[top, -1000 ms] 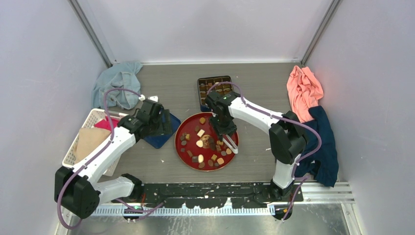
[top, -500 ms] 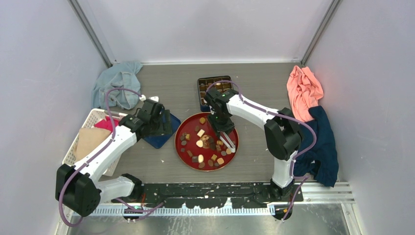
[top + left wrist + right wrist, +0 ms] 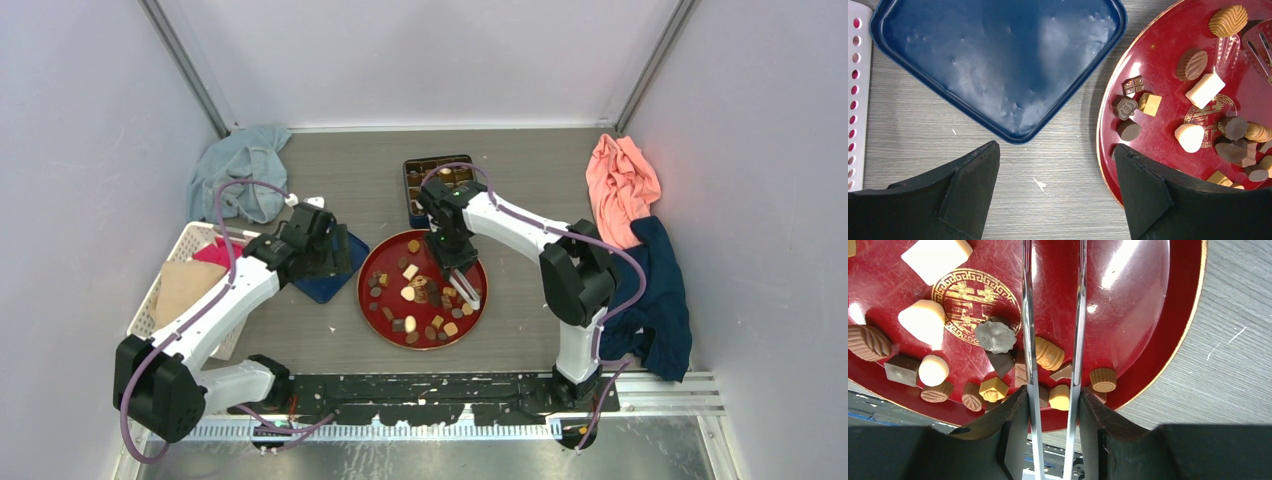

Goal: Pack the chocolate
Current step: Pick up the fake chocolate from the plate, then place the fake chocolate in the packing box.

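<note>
Many small chocolates (image 3: 410,272), dark, tan and cream, lie on the red plate (image 3: 365,290). My right gripper (image 3: 449,256) is shut on silver metal tongs (image 3: 466,290) that reach over the plate's right side. In the right wrist view the gripper (image 3: 1053,399) holds the tongs' two arms (image 3: 1026,315) apart, with a tan barrel-shaped chocolate (image 3: 1049,353) between them. My left gripper (image 3: 330,252) is open and empty. In the left wrist view it (image 3: 1055,152) hovers over bare table between the blue tray (image 3: 998,55) and the plate (image 3: 1158,55).
A dark compartmented chocolate box (image 3: 438,178) stands behind the plate. A white basket (image 3: 150,300) with cloth is at the left. A grey-blue cloth (image 3: 240,170) lies at the back left. Pink (image 3: 620,185) and navy (image 3: 660,300) cloths lie at the right.
My right gripper and the tongs have shifted slightly to the left and back over the plate. The left arm has not moved.
</note>
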Robot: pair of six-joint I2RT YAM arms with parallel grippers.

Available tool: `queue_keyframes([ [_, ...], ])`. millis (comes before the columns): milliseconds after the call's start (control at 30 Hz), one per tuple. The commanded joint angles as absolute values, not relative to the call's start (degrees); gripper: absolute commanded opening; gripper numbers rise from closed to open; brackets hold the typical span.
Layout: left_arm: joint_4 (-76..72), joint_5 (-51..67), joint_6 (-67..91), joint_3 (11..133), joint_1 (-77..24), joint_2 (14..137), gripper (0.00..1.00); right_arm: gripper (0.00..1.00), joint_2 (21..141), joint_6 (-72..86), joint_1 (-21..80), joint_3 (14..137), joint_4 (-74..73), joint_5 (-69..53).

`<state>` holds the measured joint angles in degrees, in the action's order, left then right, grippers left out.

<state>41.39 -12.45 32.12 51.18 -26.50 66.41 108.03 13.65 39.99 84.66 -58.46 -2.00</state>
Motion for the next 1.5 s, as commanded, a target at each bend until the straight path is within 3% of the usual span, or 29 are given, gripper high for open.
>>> queue_keyframes([
  [0,39.88,-13.27,31.52,52.31,-26.19,65.32,0.85,0.24,102.75,14.04,40.14,87.27,-59.93,-0.28],
  [333,39.88,-12.57,31.6,52.82,-26.19,65.1,0.85,0.22,96.75,15.45,38.77,88.77,-62.2,3.93],
  [567,39.49,-12.4,31.72,52.47,-26.19,64.61,0.85,0.22,95.91,15.98,29.7,93.69,-58.98,1.69],
  [1067,39.82,-13.01,31.24,52.56,-26.1,64.86,0.85,0.23,118.82,13.22,21.45,117.06,-58.88,0.94],
  [1467,39.81,-13.32,31.54,52.0,-25.93,64.48,0.85,0.23,126.56,14.19,19.46,123.7,-58.9,-2.05],
])
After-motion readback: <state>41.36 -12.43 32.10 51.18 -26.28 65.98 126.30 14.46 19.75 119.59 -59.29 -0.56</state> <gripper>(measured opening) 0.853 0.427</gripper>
